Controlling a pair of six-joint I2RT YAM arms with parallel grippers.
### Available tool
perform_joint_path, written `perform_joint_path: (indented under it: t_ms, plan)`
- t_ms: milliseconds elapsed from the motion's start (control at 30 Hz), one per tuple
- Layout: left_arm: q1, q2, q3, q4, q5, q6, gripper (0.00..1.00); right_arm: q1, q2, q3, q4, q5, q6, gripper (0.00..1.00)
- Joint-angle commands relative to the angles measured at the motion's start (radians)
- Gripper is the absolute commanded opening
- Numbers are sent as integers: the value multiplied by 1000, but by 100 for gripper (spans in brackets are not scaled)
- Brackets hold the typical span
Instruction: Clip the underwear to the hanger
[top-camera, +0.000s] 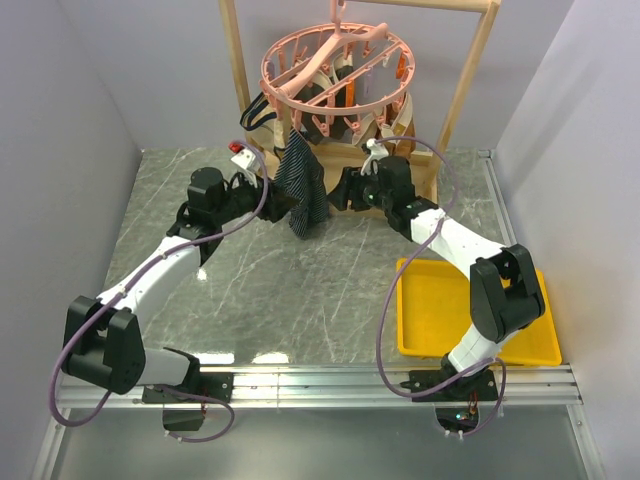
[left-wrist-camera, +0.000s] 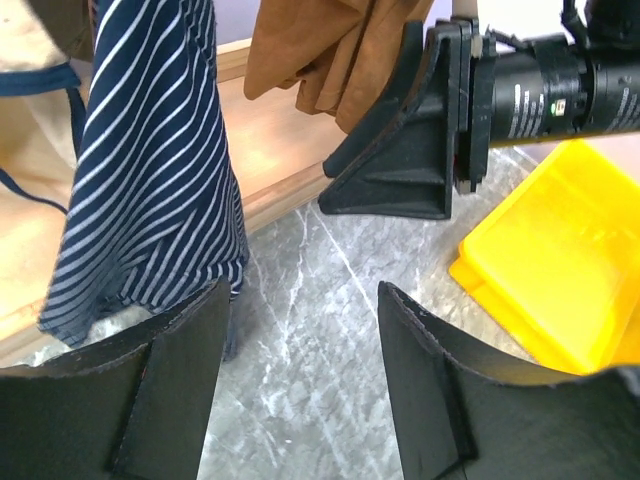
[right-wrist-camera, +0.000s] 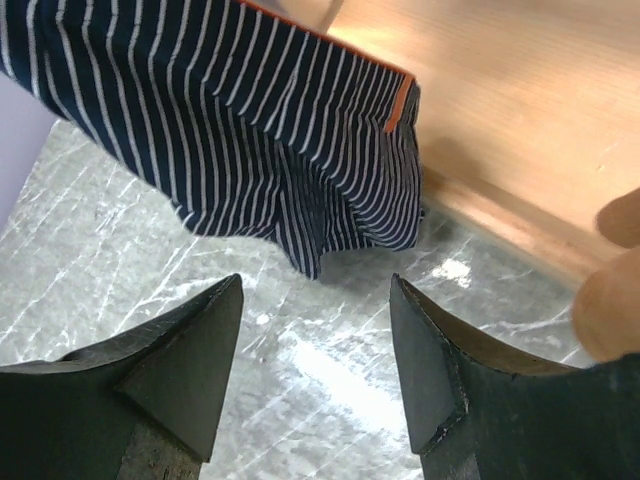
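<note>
Two parted jaws either side of underwear (top-camera: 303, 195).

Top external: high behind the arm bases, angled down and forward across the table (top-camera: 300, 290) to the hanger (top-camera: 335, 57). Left wrist: low, close, facing right toward the yellow tray (left-wrist-camera: 560, 260). Right wrist: low, close, facing left and back. Shared by all three: the underwear (top-camera: 303, 195) and the table.

Nothing can be read. The only print is a few lines of tiny white lettering on the black cylindrical motor housing (left-wrist-camera: 530, 95) at the far right, too small to make out.
</note>
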Motion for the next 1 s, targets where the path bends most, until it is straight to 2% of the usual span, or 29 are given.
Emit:
perform_joint_path:
  t_ms: [0, 133, 233, 400, 433, 500, 533, 600, 667, 733, 833, 967]
  plan:
    - [3, 1, 37, 63, 45, 71, 66, -29, -60, -23, 95, -22, -45, 68]
    - [-51, 20, 62, 9, -47, 186, 66, -62, -58, -46, 143, -54, -36, 67]
    - [-143, 15, 28, 21, -179, 344, 68, -85, -44, -46, 152, -90, -10, 67]
    - [-278, 98, 54, -8, -257, 606, 73, -102, -37, -43, 146, -106, 25, 67]
    - [-311, 124, 81, -73, -277, 708, 74, -110, -38, -43, 141, -108, 31, 67]
    - [-324, 216, 204, -156, -280, 802, 75, -139, -52, -48, 123, -116, 59, 67]
    - [-326, 250, 309, -278, -291, 882, 75, -151, -61, -52, 114, -117, 65, 67]
    - [-326, 348, 408, -381, -302, 962, 75, -177, -92, -63, 98, -126, 77, 66]
    - [-326, 402, 523, -487, -315, 1077, 85, -214, -119, -87, 77, -136, 82, 66]
    - [-329, 474, 610, -511, -369, 1148, 95, -240, -159, -113, 60, -151, 90, 67]
    - [-326, 577, 741, -574, -407, 1186, 97, -263, -205, -141, 34, -162, 85, 67]
    - [-330, 678, 813, -546, -506, 1246, 99, -279, -254, -175, 13, -183, 88, 68]
